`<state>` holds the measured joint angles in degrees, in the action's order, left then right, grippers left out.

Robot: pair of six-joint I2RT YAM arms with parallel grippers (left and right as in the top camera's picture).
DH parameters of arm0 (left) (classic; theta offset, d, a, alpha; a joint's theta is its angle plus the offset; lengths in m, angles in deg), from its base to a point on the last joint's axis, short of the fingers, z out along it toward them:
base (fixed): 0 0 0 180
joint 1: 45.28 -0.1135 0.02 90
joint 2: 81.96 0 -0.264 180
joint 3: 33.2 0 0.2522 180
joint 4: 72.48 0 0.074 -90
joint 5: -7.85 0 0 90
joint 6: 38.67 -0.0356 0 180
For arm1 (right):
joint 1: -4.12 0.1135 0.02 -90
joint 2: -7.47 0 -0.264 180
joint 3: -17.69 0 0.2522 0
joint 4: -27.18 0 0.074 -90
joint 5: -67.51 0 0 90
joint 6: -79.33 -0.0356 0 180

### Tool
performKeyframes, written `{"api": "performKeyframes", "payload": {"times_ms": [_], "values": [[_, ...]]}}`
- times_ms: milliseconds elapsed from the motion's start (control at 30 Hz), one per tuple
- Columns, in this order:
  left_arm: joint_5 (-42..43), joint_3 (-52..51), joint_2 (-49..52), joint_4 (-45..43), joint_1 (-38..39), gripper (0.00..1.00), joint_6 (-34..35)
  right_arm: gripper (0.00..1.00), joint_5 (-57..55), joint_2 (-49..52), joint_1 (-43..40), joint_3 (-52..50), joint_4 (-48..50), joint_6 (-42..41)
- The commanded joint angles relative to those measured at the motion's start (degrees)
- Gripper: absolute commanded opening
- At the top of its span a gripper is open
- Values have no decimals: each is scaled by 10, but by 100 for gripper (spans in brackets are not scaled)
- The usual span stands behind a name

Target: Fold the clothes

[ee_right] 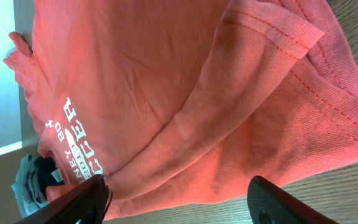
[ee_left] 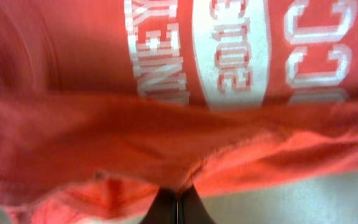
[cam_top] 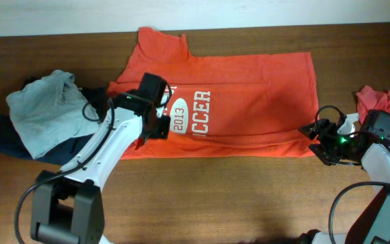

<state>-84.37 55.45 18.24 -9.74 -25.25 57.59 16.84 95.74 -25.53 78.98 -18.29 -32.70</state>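
An orange-red T-shirt (cam_top: 249, 102) with white lettering lies spread flat in the middle of the table. My left gripper (cam_top: 153, 132) sits on its lower left edge. In the left wrist view the gripper (ee_left: 178, 202) is shut, with a fold of the shirt's hem (ee_left: 185, 168) pinched between the tips. My right gripper (cam_top: 312, 140) hovers at the shirt's lower right corner. In the right wrist view it (ee_right: 179, 202) stands open, and the bunched shirt (ee_right: 135, 81) lies just ahead of its fingers (ee_right: 278, 199), untouched.
A pale grey-blue garment (cam_top: 42, 108) lies heaped on a dark navy one (cam_top: 9, 139) at the table's left end. Another orange-red garment (cam_top: 384, 102) lies crumpled at the right edge. Bare brown table (cam_top: 249, 196) runs along the front.
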Motion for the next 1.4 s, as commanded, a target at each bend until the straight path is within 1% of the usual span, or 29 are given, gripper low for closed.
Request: {"api": "performKeyframes", "payload": {"times_ms": [0,167,300,400,433,467,500,533,567,600,700,767,800,867,900,933,967,1000,1067,1233,1367], "values": [[-6,4,-5,-31,0,1,-61,77,5,3,0,9,0,8],[-9,4,13,-93,1,1,-108,77,5,3,0,9,0,8],[-46,4,33,-129,1,1,-119,77,5,3,0,9,0,8],[-47,4,50,-153,1,1,-137,77,5,3,0,9,-1,8],[-47,4,55,-157,1,5,-137,77,5,3,0,9,-1,8],[-47,4,59,-160,1,14,-137,77,5,3,0,9,-1,8],[-47,4,61,-160,1,30,-137,77,5,3,0,9,-3,8],[-48,4,63,-159,1,52,-137,77,5,3,0,9,-5,8],[-50,4,63,-155,1,77,-137,77,5,3,0,9,-6,8],[-56,4,63,-148,1,93,-136,77,5,3,0,9,-7,8],[-58,9,61,-114,1,93,-134,77,5,3,0,9,-7,8],[-56,12,61,-50,1,92,-130,77,5,3,0,9,-7,8],[-50,12,61,-30,1,89,-130,77,5,3,0,9,-7,8],[-45,10,62,2,1,76,-130,77,5,3,0,9,-6,8],[-47,7,62,6,1,74,-130,77,5,3,0,9,-5,8],[-47,3,62,4,1,73,-130,77,5,3,0,9,-4,8],[-47,0,63,-3,1,68,-131,77,5,3,0,9,-3,8],[-48,-3,67,-11,1,61,-133,77,5,3,0,9,-2,8],[-49,-4,77,-23,1,53,-133,77,5,3,0,9,-2,8],[-84,-6,111,-37,0,50,-142,77,5,3,0,9,-2,8],[-88,-6,134,-35,0,49,-150,77,5,3,0,9,-3,8]]}}
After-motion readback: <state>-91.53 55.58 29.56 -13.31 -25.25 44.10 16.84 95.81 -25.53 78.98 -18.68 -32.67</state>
